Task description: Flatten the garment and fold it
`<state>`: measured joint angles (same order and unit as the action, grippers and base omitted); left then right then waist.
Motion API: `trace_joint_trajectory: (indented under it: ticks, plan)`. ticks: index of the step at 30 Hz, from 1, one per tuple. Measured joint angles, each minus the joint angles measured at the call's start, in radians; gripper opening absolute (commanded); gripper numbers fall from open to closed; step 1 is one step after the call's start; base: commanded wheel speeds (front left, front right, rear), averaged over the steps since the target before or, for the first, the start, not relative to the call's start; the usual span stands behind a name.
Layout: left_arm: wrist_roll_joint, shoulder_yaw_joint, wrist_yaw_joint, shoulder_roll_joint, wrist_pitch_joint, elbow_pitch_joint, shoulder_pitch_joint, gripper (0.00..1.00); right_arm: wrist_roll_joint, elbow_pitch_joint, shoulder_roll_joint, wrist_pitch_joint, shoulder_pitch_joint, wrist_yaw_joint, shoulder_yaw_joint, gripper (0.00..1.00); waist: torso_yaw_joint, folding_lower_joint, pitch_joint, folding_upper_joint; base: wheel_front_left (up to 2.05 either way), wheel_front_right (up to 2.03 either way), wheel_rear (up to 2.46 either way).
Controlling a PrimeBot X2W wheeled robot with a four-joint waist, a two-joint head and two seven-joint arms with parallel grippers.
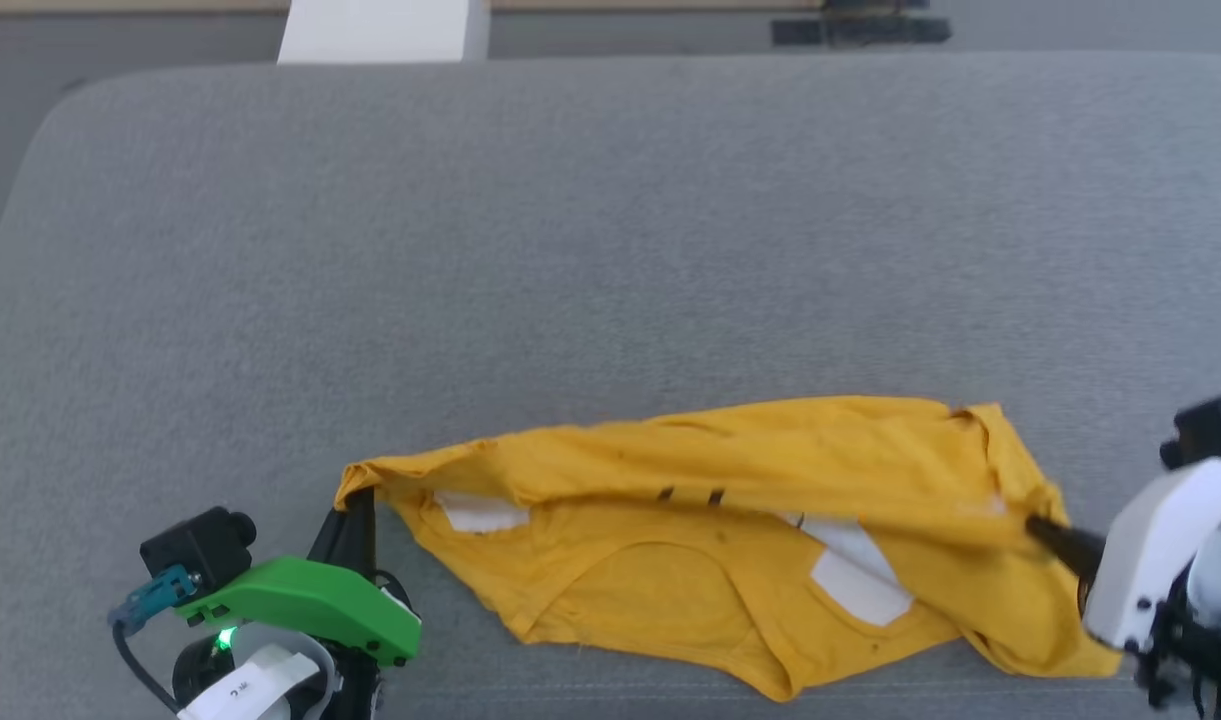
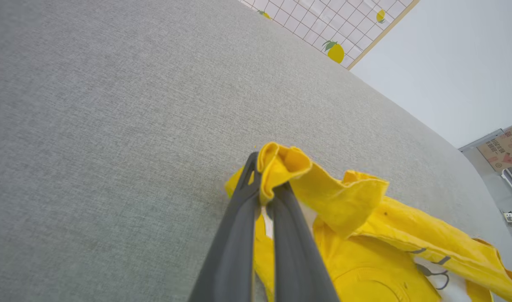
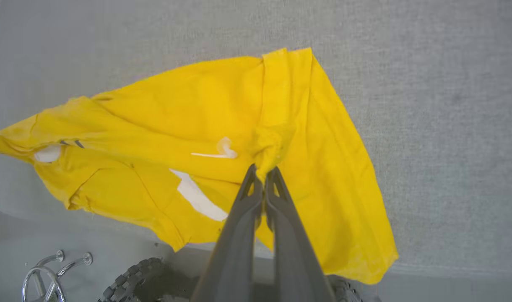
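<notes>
Across the near part of a broad grey woven-fabric surface, close to its front edge: a bright yellow cotton T-shirt, drawn out into a long crumpled band running left to right. Folded over on itself along the upper side, with white print patches and two short black marks showing under the fold, and a curved seam line below them. Sags towards the surface's front edge in the middle; seems to lap just over that edge at the lower right corner in the right wrist view.

At the near left of the surface: the left gripper, two long dark fingers under a green housing. Clamped tight on the shirt's left end, a bunched yellow corner nipped between the tips and puffing out above them.

At the near right of the surface: the right gripper, dark fingers on a white-cased wrist. Closed narrow on a small puckered fold of cloth at the shirt's right end.

Cannot tell whether the pinched ends are clear of the surface.

Past the surface's far edge: a white block. Below its front edge: a knobbly black tyre and curved chrome bars.
</notes>
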<state>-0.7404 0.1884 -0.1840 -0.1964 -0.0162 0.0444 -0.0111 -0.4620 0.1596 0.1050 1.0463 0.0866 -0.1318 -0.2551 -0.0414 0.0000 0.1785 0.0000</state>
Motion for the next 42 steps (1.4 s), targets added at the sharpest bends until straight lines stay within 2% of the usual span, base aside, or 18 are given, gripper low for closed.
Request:
trace_joint_trajectory:
  ticks: [6, 9, 11, 14, 18, 23, 28, 30, 34, 38, 42]
  plan:
    - [-0.072, -0.010, 0.046, 0.000, -0.044, -0.003, -0.007, 0.00, -0.022, 0.057, 0.002, 0.043, -0.027, 0.000, 0.026, 0.00, -0.057, 0.0000, -0.044, 0.0000, 0.00, 0.00, 0.00]
    - [-0.071, -0.012, 0.074, -0.058, -0.100, -0.028, -0.082, 0.00, -0.030, 0.057, 0.042, 0.071, 0.050, 0.000, 0.064, 0.00, -0.073, 0.0000, -0.045, 0.0000, 0.00, 0.00, 0.00]
    - [-0.058, -0.007, 0.089, -0.109, -0.151, -0.060, -0.171, 0.00, -0.034, 0.045, 0.072, 0.095, 0.132, 0.000, 0.082, 0.00, -0.077, 0.0000, -0.036, 0.0000, 0.00, 0.00, 0.00]
    - [-0.064, -0.021, 0.085, -0.140, -0.225, -0.156, -0.365, 0.00, -0.007, -0.008, 0.141, 0.097, 0.316, 0.000, 0.122, 0.00, -0.080, 0.0000, -0.011, 0.0000, 0.00, 0.00, 0.00]
    - [-0.044, -0.020, 0.056, -0.153, -0.295, -0.297, -0.646, 0.00, 0.051, -0.134, 0.113, 0.070, 0.576, 0.000, 0.126, 0.00, -0.079, 0.0000, 0.038, 0.0000, 0.00, 0.00, 0.00]
    - [0.019, -0.011, 0.019, -0.181, -0.327, -0.437, -1.007, 0.00, 0.198, -0.303, 0.065, 0.001, 0.929, 0.000, 0.137, 0.00, -0.074, 0.0001, 0.125, 0.0000, 0.00, 0.00, 0.00]
    - [0.087, 0.011, 0.019, -0.200, -0.311, -0.494, -1.304, 0.00, 0.305, -0.419, 0.018, -0.100, 1.197, 0.000, 0.134, 0.00, -0.077, 0.0001, 0.209, 0.0000, 0.00, 0.00, 0.00]
    - [0.098, 0.007, 0.021, -0.200, -0.275, -0.509, -1.403, 0.00, 0.339, -0.460, 0.005, -0.152, 1.275, 0.000, 0.144, 0.00, -0.080, 0.0002, 0.242, 0.0000, 0.00, 0.00, 0.00]
    - [0.116, 0.005, 0.043, -0.187, -0.179, -0.523, -1.567, 0.00, 0.380, -0.525, -0.018, -0.273, 1.397, 0.000, 0.101, 0.00, -0.086, 0.0002, 0.297, 0.0000, 0.00, 0.00, 0.00]
    - [0.142, 0.004, 0.076, -0.176, -0.086, -0.540, -1.664, 0.00, 0.419, -0.574, -0.029, -0.392, 1.476, 0.000, 0.049, 0.00, -0.087, 0.0002, 0.338, 0.0000, 0.00, 0.00, 0.00]
    - [0.134, -0.005, 0.114, -0.165, -0.016, -0.567, -1.689, 0.00, 0.439, -0.620, -0.036, -0.450, 1.504, 0.000, 0.010, 0.00, -0.079, 0.0002, 0.371, 0.0000, 0.00, 0.00, 0.00]
